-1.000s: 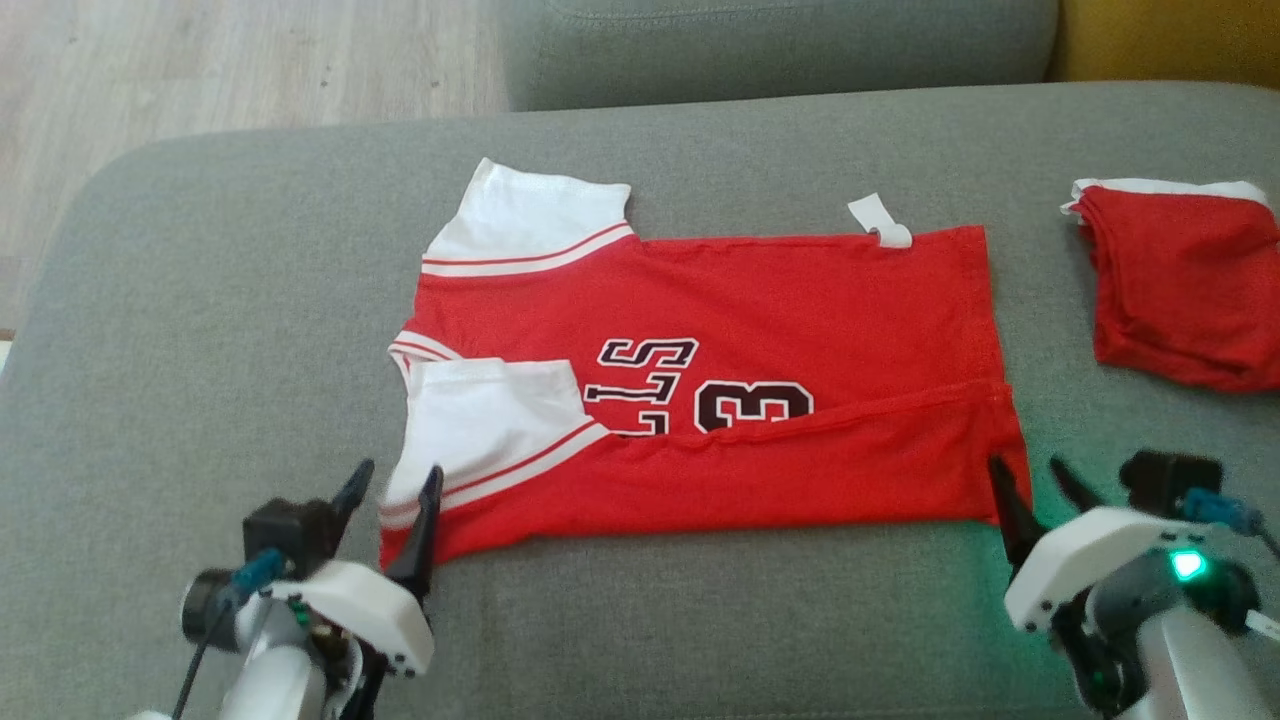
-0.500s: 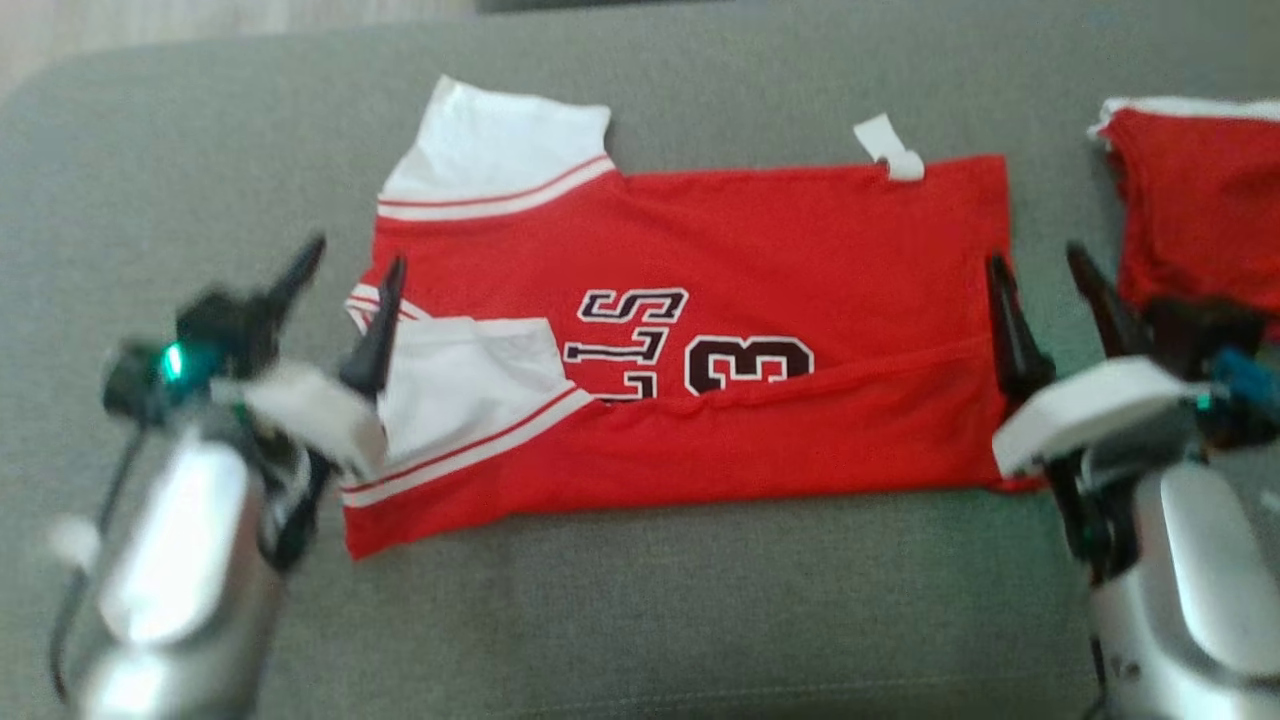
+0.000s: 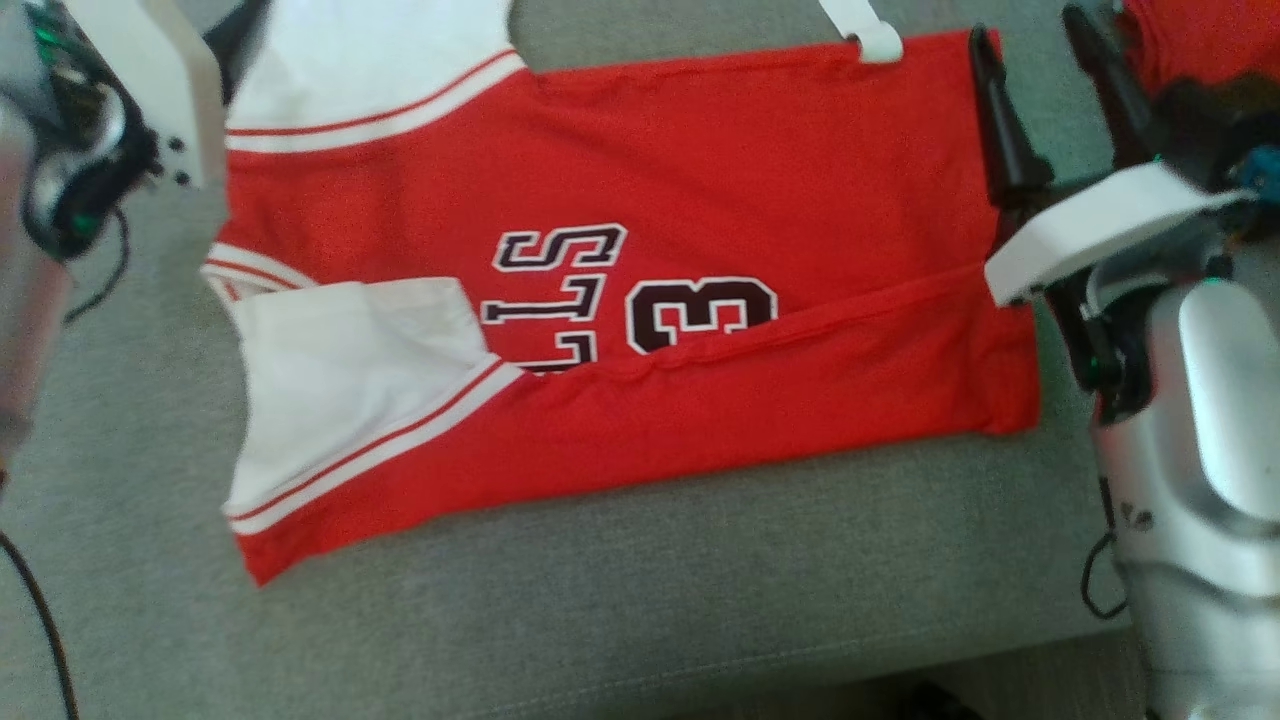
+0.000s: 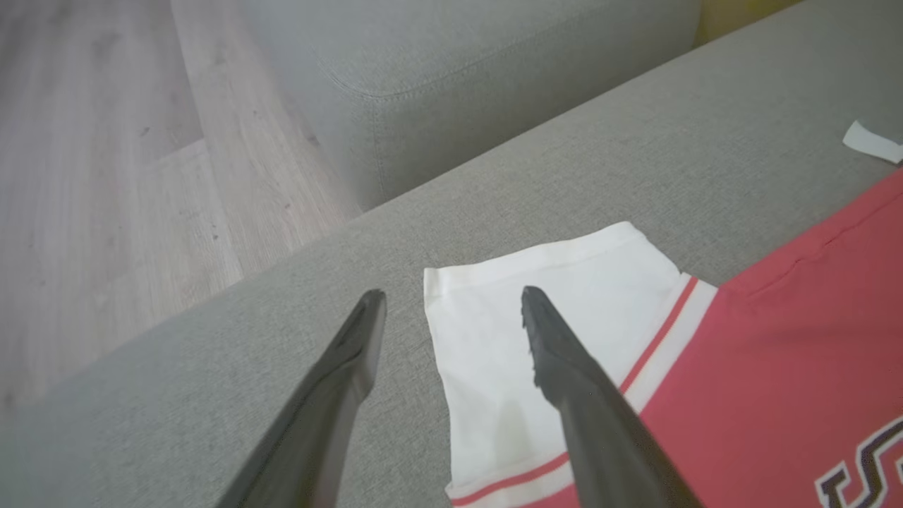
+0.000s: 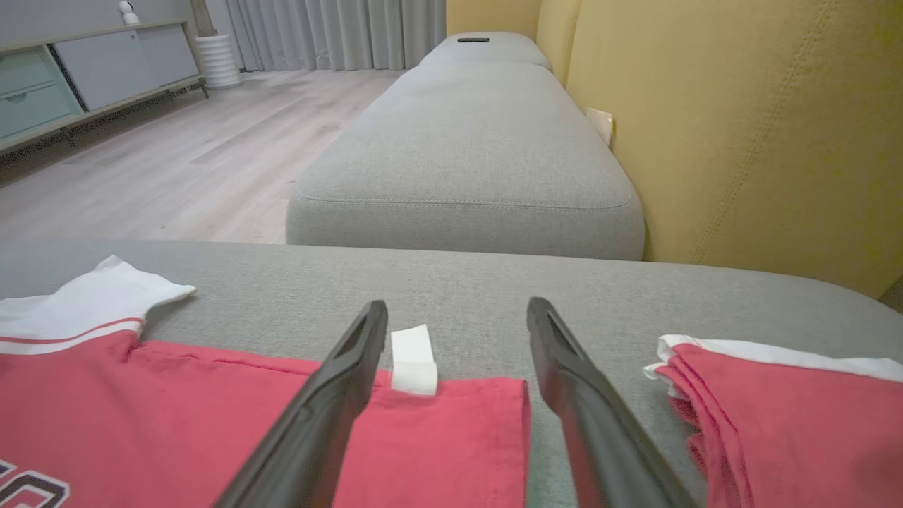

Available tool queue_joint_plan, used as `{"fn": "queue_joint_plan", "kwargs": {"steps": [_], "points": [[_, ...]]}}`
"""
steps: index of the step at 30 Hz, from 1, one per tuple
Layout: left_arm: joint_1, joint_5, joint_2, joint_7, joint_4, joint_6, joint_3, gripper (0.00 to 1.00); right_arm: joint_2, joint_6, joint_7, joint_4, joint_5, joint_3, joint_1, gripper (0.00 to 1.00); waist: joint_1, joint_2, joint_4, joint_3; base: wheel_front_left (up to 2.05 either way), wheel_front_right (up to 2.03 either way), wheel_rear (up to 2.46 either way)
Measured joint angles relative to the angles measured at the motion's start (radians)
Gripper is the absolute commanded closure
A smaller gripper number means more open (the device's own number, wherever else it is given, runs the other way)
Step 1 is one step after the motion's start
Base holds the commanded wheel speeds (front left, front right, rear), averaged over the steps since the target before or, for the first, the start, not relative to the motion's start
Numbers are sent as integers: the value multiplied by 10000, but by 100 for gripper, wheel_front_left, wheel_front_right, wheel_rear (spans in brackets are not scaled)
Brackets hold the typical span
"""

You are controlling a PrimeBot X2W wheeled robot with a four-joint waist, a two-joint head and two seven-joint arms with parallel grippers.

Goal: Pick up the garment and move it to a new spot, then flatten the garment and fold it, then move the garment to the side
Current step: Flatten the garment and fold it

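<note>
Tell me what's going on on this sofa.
A two-armed robot is partway through folding a red jersey spread on the grey sofa seat. The jersey's near long edge already lies folded up over part of the lettering. Both grippers are open and hold nothing: the left gripper straddles the edge of the far white sleeve, and the right gripper straddles the far hem corner by the white tag. Another folded red garment lies off to the right.

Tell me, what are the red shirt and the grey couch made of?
The red shirt looks like thin, soft knit cloth, matte: it lies limp, with small creases. The grey couch seems covered in coarse woven fabric, matte: a speckled weave shows.
</note>
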Motion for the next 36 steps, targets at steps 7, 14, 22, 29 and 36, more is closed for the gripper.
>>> {"fn": "queue_joint_plan", "kwargs": {"steps": [7,14,22,29,36], "points": [[-1227,-865,625,614,982,0,-1373,0,-73,0,-15,-15,102,372,-737,0,-2,0,-640,741,0,0,0],[-2288,-1055,878,805,1990,-2,-2516,0,-82,0,-61,-8,104,546,-1151,0,-1,0,-1122,1466,0,0,0],[-3038,-1480,995,531,2631,-2,-3212,0,-48,0,-198,109,104,612,-1148,0,-4,0,-1328,1819,0,0,0],[-3177,-2963,995,750,2259,12,-4031,89,-75,0,-221,261,88,556,-1153,0,-4,0,-1150,1815,0,0,0],[-3120,-3588,792,-71,1990,0,-4880,100,-259,0,-173,660,73,472,-1273,0,-3,0,-716,1452,0,0,0]]}}
